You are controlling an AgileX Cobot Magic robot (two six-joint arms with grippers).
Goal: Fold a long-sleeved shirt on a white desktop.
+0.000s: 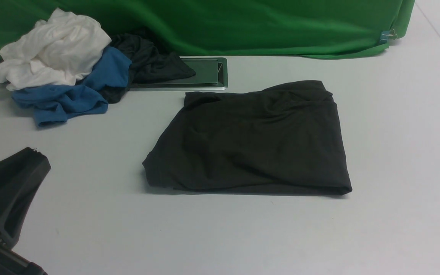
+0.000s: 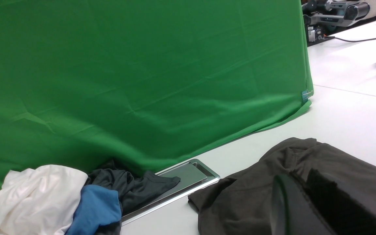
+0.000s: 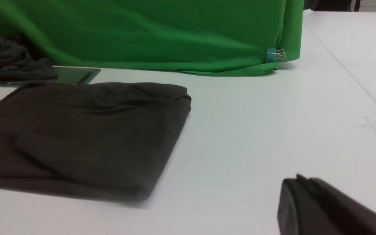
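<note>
Dark cotton: the long-sleeved shirt [image 1: 254, 139] lies folded into a rough rectangle near the middle of the white desktop [image 1: 395, 152]; no logo or sleeve shows on its upper face; soft wrinkles run across the top layer; a thick folded edge faces the robot on its right side

Shirt, position: just in front of the silver cable hatch [image 1: 208, 72]; far edge close to the hatch but not on it; nothing rests on the shirt and neither arm touches it

Left gripper [image 1: 33, 160]: low at the left of the front view, well apart from the shirt; holds nothing; in the left wrist view its dark fingers [image 2: 289, 209] fill the near corner with a narrow dark gap between them; whether that gap is a real opening I cannot tell

Right gripper [image 3: 300, 184]: out of the front view; in the right wrist view its fingers lie pressed together, closed on nothing; over bare desktop, apart from the shirt's near corner

Pile: white garment [image 1: 52, 49] on top; blue garment [image 1: 75, 91] beneath and in front of it; smaller dark garment [image 1: 147, 61] beside them, draped onto the hatch; all at the far left, apart from the folded shirt

Backdrop: green cloth [image 1: 243, 23] hangs along the far edge of the desktop; a blue binder clip [image 1: 386, 36] sits at its right corner
</note>
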